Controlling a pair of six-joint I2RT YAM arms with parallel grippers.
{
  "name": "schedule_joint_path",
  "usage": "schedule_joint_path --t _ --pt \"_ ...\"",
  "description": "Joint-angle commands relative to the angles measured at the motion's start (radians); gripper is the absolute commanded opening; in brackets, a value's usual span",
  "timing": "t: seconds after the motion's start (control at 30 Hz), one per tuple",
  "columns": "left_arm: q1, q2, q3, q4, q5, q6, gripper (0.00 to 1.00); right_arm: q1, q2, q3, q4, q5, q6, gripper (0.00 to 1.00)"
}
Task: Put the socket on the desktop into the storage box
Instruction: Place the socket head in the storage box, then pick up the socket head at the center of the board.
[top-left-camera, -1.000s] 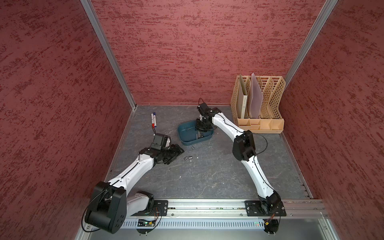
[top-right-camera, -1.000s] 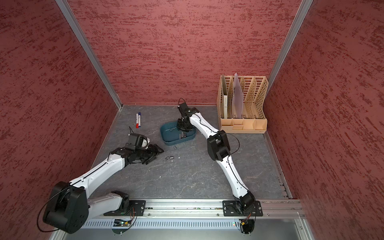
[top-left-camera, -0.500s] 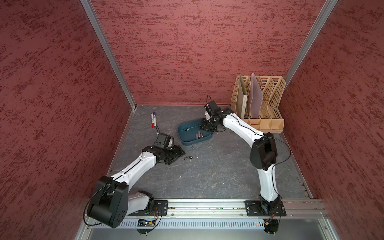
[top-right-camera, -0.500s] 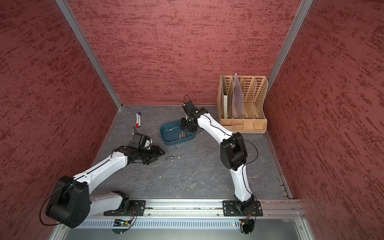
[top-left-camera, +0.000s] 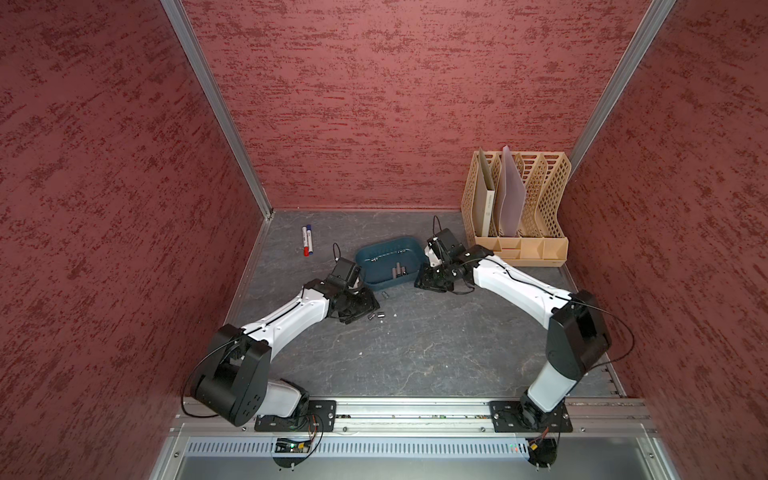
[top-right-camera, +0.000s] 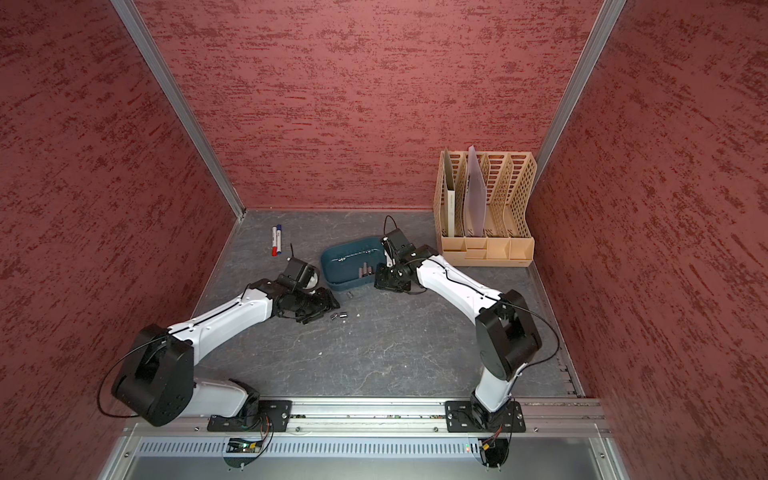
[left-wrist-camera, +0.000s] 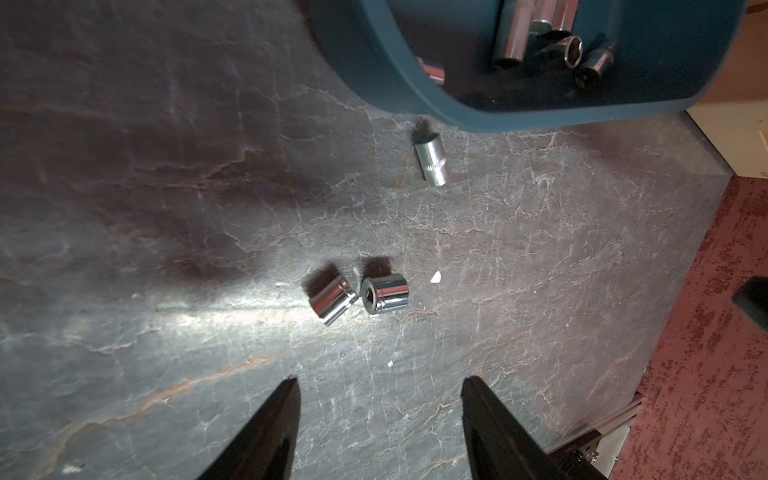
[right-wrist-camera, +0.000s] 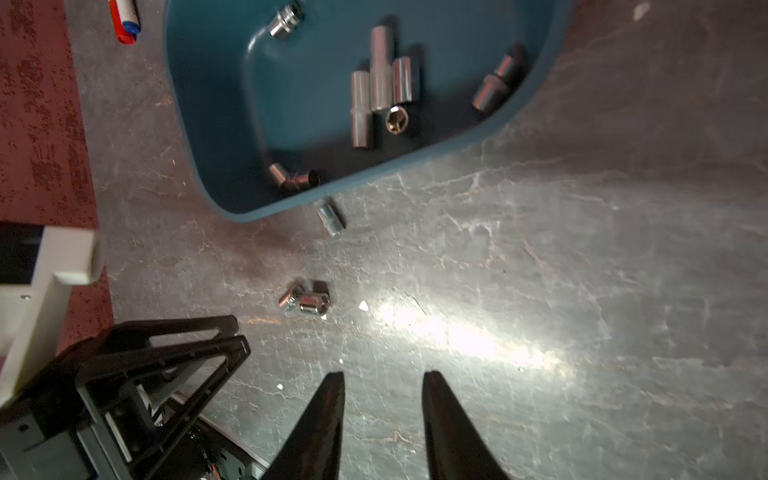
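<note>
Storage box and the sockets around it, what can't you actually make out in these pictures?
Storage box, left wrist view: cut off by the picture's edge, so part of its contents is out of frame.
Sockets in the box, right wrist view: blurred, so no size markings can be read.
Pair of loose sockets on the desktop, in both top views: too small to show any detail.

Both top views are evenly lit and sharp, while the wrist views look slightly blurred, with bright glare streaking the tabletop (right-wrist-camera: 582, 249) beside the sockets (left-wrist-camera: 384, 293), which cast short dark shadows.
</note>
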Motion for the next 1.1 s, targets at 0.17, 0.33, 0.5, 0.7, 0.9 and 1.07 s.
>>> schedule_joint_path --t 0.17,0.33,0.5,0.7,0.9,1.07 --pt "-0.065 0.088 0.075 -0.021 -0.051 0.017 0.6 0.016 -0.153 -0.182 0.087 0.022 0.039 0.36" --pt "-0.118 0.163 0.149 -0.067 -0.103 0.019 0.58 0.016 -0.212 -0.265 0.106 0.035 0.059 0.36" --pt "-0.149 0.233 0.212 -0.102 -0.141 0.021 0.53 0.016 -0.258 -0.324 0.127 0.037 0.079 0.36" --pt "-0.182 0.283 0.268 -0.153 -0.206 0.015 0.49 0.016 -0.291 -0.373 0.145 0.03 0.096 0.36" --pt "-0.196 0.314 0.294 -0.184 -0.242 0.009 0.43 0.016 -0.304 -0.401 0.164 0.025 0.109 0.36" --pt "-0.206 0.333 0.314 -0.209 -0.285 0.001 0.45 0.016 -0.302 -0.401 0.169 0.02 0.11 0.36"
